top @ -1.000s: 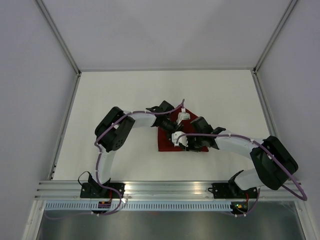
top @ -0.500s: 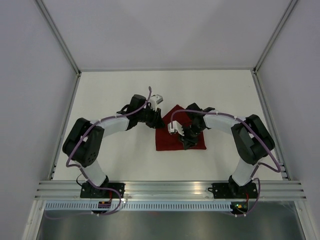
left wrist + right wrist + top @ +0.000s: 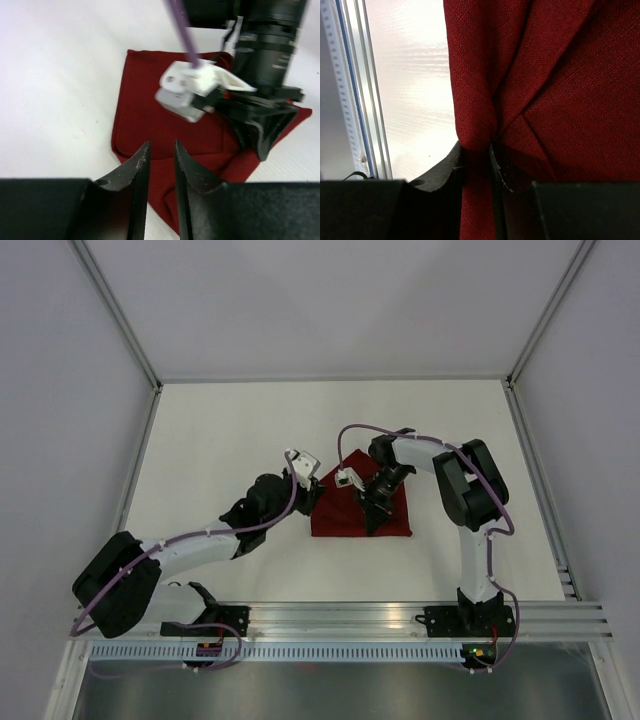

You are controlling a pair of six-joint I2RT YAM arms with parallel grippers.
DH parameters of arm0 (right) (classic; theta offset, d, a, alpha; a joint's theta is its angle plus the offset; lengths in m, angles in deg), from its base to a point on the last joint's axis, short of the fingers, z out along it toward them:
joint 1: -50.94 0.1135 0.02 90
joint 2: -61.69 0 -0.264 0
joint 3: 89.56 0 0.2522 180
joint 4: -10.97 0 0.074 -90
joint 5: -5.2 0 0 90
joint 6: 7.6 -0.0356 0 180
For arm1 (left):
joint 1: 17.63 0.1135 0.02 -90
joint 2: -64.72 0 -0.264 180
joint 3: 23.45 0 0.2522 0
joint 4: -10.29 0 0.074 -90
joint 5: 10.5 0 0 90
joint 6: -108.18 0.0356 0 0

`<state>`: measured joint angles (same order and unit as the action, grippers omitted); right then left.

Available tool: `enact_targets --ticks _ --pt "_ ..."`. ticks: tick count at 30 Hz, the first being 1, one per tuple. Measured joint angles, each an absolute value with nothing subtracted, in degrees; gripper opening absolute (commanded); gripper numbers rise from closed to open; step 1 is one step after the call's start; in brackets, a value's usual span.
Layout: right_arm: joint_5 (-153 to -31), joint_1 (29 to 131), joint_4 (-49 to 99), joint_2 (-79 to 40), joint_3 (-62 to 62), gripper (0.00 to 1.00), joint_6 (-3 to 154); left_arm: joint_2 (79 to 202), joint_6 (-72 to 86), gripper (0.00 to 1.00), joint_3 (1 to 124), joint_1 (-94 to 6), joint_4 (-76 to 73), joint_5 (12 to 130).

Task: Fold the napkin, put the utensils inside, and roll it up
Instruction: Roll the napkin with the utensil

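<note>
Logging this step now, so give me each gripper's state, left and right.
Left gripper: nearly closed, a thin gap between the fingers, holding nothing, just off the napkin.
Right gripper: closed, pinching a fold of the napkin.

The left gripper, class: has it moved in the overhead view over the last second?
Yes. The left gripper has pulled back off the napkin to its left edge, farther from the table's near rail; its elbow has swung low and left.

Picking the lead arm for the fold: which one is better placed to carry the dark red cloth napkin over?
Right. The right gripper is shut on a pinched fold of the dark red cloth napkin. The left gripper hovers nearly closed and empty at its left edge.
</note>
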<state>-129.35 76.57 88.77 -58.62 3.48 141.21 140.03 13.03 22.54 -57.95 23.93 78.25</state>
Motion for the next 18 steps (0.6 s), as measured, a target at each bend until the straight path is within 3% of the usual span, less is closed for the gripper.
enact_targets --ticks 4,10,18 --pt "-130.64 75.82 90.54 -60.32 4.88 0.19 140.97 138.11 19.76 0.30 19.76 -65.82 27.16 84.04" --pt "-131.91 75.06 91.80 -61.76 5.89 0.19 140.59 139.00 28.31 0.42 17.97 -75.50 28.37 89.09" --pt "-132.74 74.58 93.05 -63.01 6.87 0.20 140.48 152.64 37.66 0.43 23.13 -86.40 27.69 95.40"
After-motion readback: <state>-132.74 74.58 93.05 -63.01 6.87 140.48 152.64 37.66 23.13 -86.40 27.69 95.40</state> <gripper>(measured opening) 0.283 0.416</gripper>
